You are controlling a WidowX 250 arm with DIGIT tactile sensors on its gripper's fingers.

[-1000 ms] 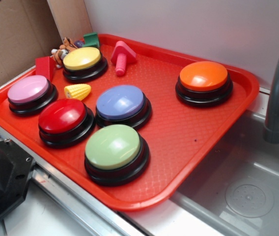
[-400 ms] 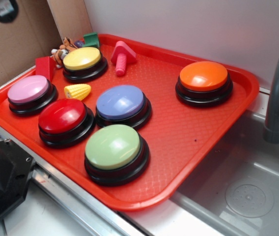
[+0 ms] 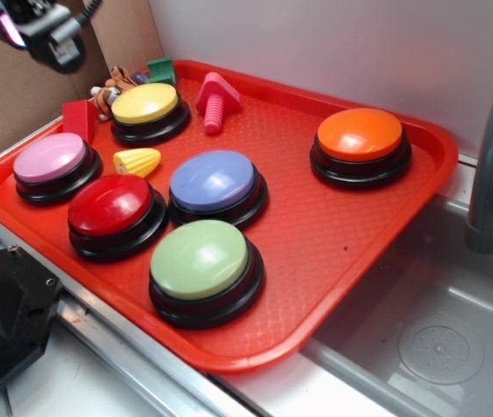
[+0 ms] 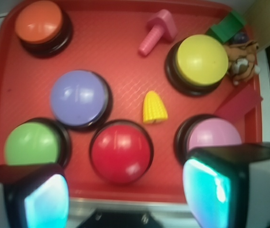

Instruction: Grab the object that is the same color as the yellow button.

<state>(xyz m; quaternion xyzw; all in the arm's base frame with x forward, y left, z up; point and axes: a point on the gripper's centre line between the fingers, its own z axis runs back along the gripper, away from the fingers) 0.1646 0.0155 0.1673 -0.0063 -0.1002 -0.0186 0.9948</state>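
A small toy corn cob (image 4: 155, 108) lies on the red tray (image 3: 333, 234), the yellow button (image 4: 201, 60) at its 2 o'clock and the red button (image 4: 120, 151) at its 7 o'clock. Light, stiff and ridged, it probably grips best across its wider base. The gripper (image 4: 125, 194) hangs high above the tray, fingers spread apart, holding nothing.

black end effector (image 3: 42, 30), fingers (image 4: 44, 199) (glowing cyan)
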